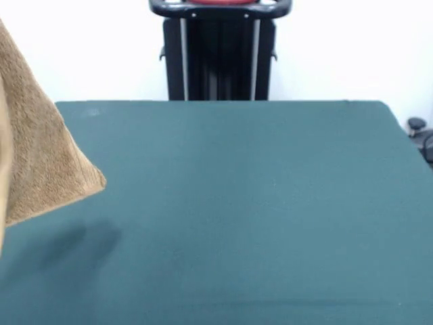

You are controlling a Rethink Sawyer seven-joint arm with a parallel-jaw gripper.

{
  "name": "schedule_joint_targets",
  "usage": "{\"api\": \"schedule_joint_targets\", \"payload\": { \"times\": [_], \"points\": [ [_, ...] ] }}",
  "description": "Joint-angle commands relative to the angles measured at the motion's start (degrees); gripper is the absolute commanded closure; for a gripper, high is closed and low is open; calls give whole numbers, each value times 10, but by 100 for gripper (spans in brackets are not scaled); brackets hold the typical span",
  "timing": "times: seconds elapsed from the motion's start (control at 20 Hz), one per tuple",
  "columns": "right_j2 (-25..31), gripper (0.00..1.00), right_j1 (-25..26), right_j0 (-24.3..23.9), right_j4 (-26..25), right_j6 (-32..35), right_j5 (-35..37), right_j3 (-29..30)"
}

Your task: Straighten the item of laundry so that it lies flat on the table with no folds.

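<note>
At left edge, towel hanging above table, one corner dangling: soft, light, limp. Best taken by a corner. Gripper out of sight, ordered closed.

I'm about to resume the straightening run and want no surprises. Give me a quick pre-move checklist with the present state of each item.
1. Towel lying flat on the table: not ok, it hangs at the picture's left edge, above its shadow.
2. Whole towel in view: not ok, cut off by the frame.
3. What holds the towel: cannot tell.
4. Pincer visible: not ok, not in view.
5. Table surface visible for laying out: ok.
</note>
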Motion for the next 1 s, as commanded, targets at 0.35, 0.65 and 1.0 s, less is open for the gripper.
{"api": "schedule_joint_targets", "payload": {
  "times": [0.35,0.65,1.0],
  "points": [
    [-161,100,57,168,-75,335,-93,137],
    [-213,100,67,243,-70,391,-89,138],
    [-259,100,98,325,-69,466,-82,127]
  ]
}}
